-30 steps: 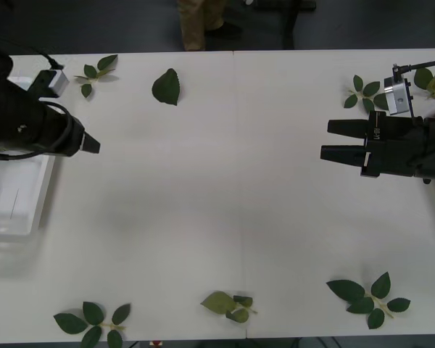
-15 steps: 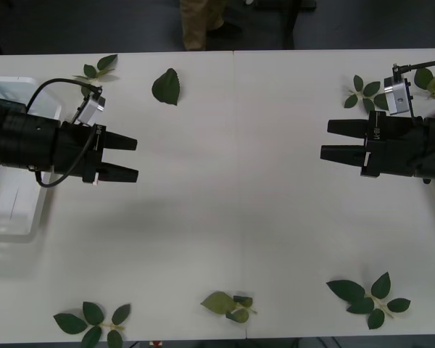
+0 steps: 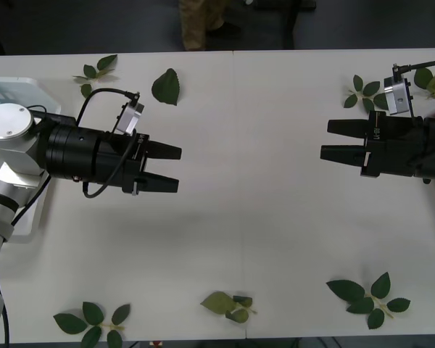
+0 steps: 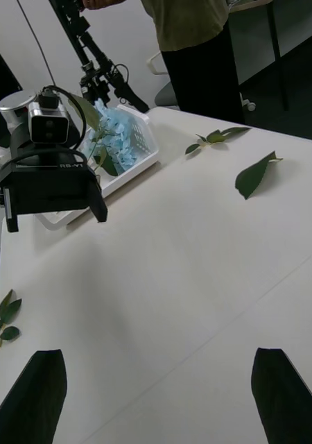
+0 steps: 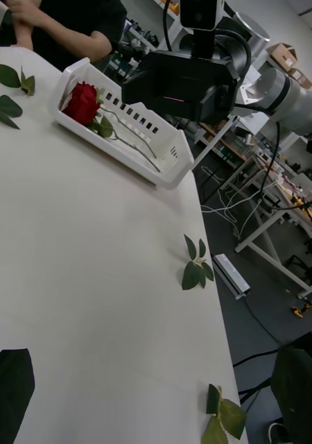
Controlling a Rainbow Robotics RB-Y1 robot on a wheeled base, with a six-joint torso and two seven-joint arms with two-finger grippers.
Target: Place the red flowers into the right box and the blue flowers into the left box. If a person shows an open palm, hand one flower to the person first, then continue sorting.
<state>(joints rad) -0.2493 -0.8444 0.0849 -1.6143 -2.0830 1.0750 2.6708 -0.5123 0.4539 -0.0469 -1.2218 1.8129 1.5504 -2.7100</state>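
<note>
White table (image 3: 246, 181) lies bare between left pincer (image 3: 170, 167) and right pincer (image 3: 332, 140), both spread apart.

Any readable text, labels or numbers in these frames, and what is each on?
"RB-Y1": white print on the black body of the left gripper, in the right wrist view.
White print on the side of the right gripper, in the front view: too small to read.

White lettering reading "RB-Y1" is showing on the left gripper (image 4: 55, 205) housing, just under its wrist camera (image 4: 48, 121).
</note>
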